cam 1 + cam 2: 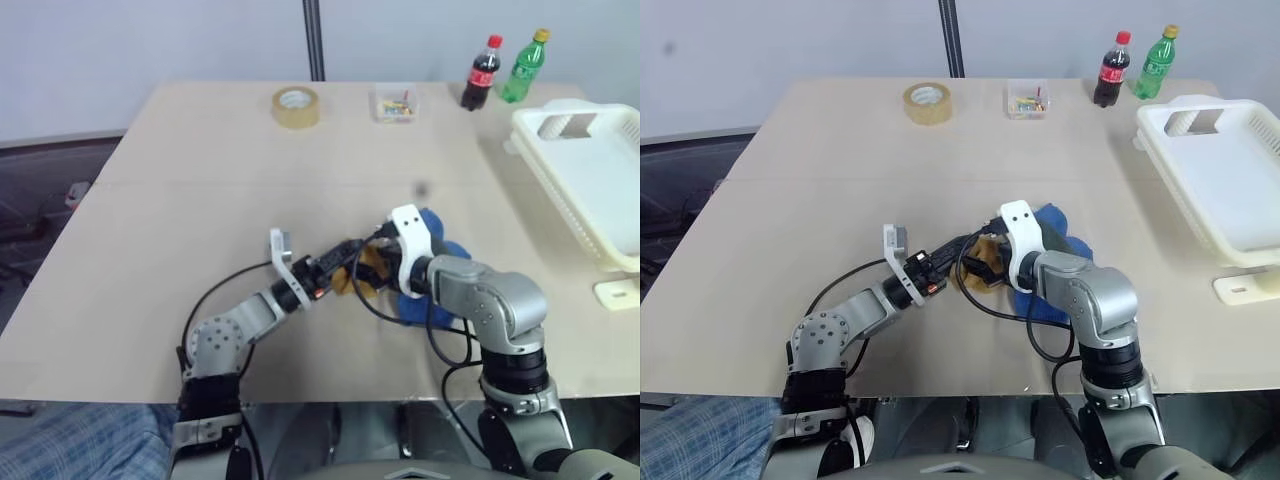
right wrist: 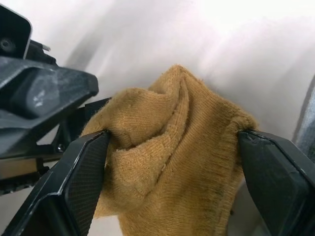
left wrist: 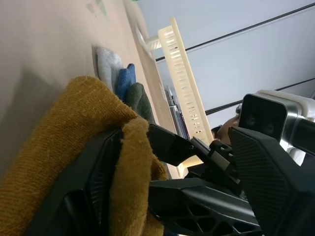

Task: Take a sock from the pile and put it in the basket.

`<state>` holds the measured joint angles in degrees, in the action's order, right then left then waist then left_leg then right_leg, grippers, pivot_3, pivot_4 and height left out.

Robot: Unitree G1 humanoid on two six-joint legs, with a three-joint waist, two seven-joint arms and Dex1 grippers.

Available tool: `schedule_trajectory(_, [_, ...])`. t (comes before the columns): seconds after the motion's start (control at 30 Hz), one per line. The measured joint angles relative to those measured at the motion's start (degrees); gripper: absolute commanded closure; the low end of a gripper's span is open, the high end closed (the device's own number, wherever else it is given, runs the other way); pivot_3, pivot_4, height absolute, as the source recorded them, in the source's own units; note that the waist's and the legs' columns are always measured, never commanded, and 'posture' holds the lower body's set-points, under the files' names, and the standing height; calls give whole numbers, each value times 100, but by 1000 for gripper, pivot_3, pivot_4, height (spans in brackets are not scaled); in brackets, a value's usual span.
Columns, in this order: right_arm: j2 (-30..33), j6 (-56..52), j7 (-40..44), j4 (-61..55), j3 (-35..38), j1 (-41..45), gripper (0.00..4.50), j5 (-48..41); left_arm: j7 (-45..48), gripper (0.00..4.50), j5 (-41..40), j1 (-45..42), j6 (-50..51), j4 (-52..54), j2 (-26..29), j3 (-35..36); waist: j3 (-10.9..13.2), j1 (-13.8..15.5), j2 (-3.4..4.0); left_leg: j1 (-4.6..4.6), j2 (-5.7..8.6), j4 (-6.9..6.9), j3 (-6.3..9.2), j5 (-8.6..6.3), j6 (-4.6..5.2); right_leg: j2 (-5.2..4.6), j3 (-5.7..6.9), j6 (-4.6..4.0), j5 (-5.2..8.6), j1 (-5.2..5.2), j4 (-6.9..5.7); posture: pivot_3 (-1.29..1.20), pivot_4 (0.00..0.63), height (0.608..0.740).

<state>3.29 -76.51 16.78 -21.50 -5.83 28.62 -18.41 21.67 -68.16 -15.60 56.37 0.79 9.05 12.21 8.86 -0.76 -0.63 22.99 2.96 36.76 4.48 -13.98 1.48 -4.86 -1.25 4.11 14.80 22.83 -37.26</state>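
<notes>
A roll of tan packing tape is lying flat near the far edge of the pale wooden table, with a small clear plastic box of coloured bits sitting just to its right. Nearer the front, the left gripper is reaching across toward the right, its two black fingers part open around a mustard yellow knitted sock; in the left wrist view the fabric is draping over one finger and bunching between the pair. The right gripper is meeting it from the other side, its fingers standing wide with one pad pressing the sock's left flank and the other at its right edge, so the sock is sitting between both grippers just above the table. Directly behind the right wrist, the pile of soft blue, grey and dark olive socks is resting on the table. Farther back, a dark cola bottle with a red cap and a green soda bottle with a yellow cap are standing upright side by side. At the table's right edge, the large white slotted plastic basket is sitting well apart from the sock.
</notes>
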Motion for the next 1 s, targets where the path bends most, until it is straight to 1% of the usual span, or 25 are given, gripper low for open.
schedule_trajectory(0.2, [155, -8, 21, 0, -84, -163, 189, -62, 65, 813, 91, 0, -8, 0, -13, -26, 0, -4, 0, -2, 0, 0, 0, 0, 0, 1, -1, 0, 0, -1, -2, 0, 150, 738])
schedule_trajectory(0.23, [142, -50, 25, -4, -67, -178, 416, -102, 71, 813, 108, 0, -14, 0, -25, -26, -1, -2, 0, -3, -1, 0, 0, 0, 0, 1, -1, 0, 0, -2, -2, 0, 150, 738])
schedule_trajectory(0.3, [105, -93, 26, -7, -23, -203, 1021, -151, 81, 813, 125, -1, -21, 0, -31, -25, -1, -2, 0, -4, -1, 0, 0, 0, 1, 1, -1, 0, 0, -2, -2, 0, 150, 738])
schedule_trajectory(0.33, [91, -127, 26, -6, 6, -229, 1442, -187, 90, 813, 132, -1, -26, 0, -34, -24, -1, -2, 0, -4, -1, 0, -1, 0, 1, 1, -1, 0, 0, -2, -2, 0, 150, 738])
schedule_trajectory(0.37, [87, -140, 25, -6, 8, -235, 1744, -193, 94, 813, 137, 0, -28, 0, -35, -24, -1, -3, 0, -4, -1, 0, -1, 0, 1, 1, -1, 0, 0, -2, -2, 0, 150, 738])
schedule_trajectory(0.43, [43, -205, 24, 15, 14, -237, 2767, -244, 109, 813, 159, -1, -39, 0, -46, -24, -1, -4, 0, -4, -1, 0, -1, 0, 1, 2, -1, 0, 0, -1, -3, 0, 150, 738])
schedule_trajectory(0.47, [16, -212, 23, 23, 14, -239, 3082, -257, 110, 813, 165, -1, -45, 0, -53, -24, -1, -5, 0, -4, -2, 0, -1, 0, 0, 3, -2, 0, 0, -1, -4, 0, 150, 738])
schedule_trajectory(0.53, [-7, -215, 21, 27, 15, -238, 4051, -274, 112, 813, 171, -1, -49, 0, -72, -29, -1, -3, 0, -4, -2, 0, -1, 0, 1, 2, -2, 0, 0, -1, -4, 0, 150, 738])
schedule_trajectory(0.57, [-9, -215, 21, 27, 16, -238, 4432, -284, 112, 813, 173, -1, -49, 0, -78, -31, -1, -3, 0, -4, -1, 1, -1, 0, 1, 2, -2, 0, 0, -1, -4, 0, 150, 738])
schedule_trajectory(1.0, [-194, -332, -8, 161, 238, -183, 4432, -405, 173, 813, 264, 72, -62, 116, -14, -46, -1, -16, 0, -6, -4, 1, -2, 0, 0, 6, -5, 0, 0, -1, -9, 0, 150, 738])
